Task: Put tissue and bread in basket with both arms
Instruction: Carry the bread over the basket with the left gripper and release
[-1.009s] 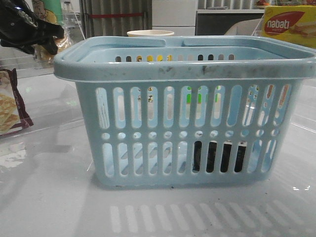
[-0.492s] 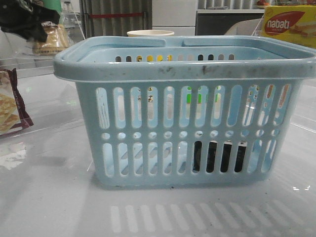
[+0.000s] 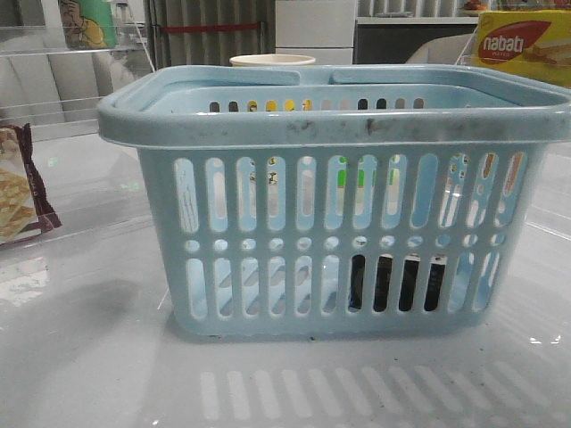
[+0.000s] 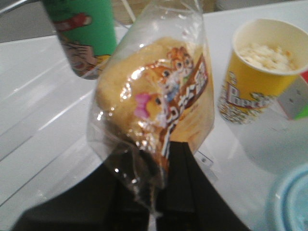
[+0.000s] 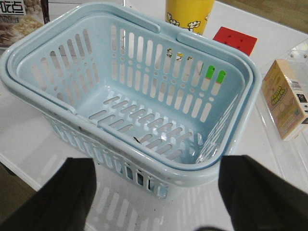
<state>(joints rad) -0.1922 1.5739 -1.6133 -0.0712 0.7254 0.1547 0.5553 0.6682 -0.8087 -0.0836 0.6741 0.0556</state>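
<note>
Bread is lifted, the basket waits.
The right gripper [image 5: 159,195] hangs wide apart over the near side of the basket [image 3: 339,134]. Low at 5 o'clock, a dark block shows through the slots, likely the tissue [image 3: 397,283] already inside. Farther back, the left gripper [image 4: 156,187] pinches the bread [image 4: 154,96] by the popcorn cup [image 4: 257,72]. That arm has just left the front view's 10 o'clock corner, so the drop comes next.
</note>
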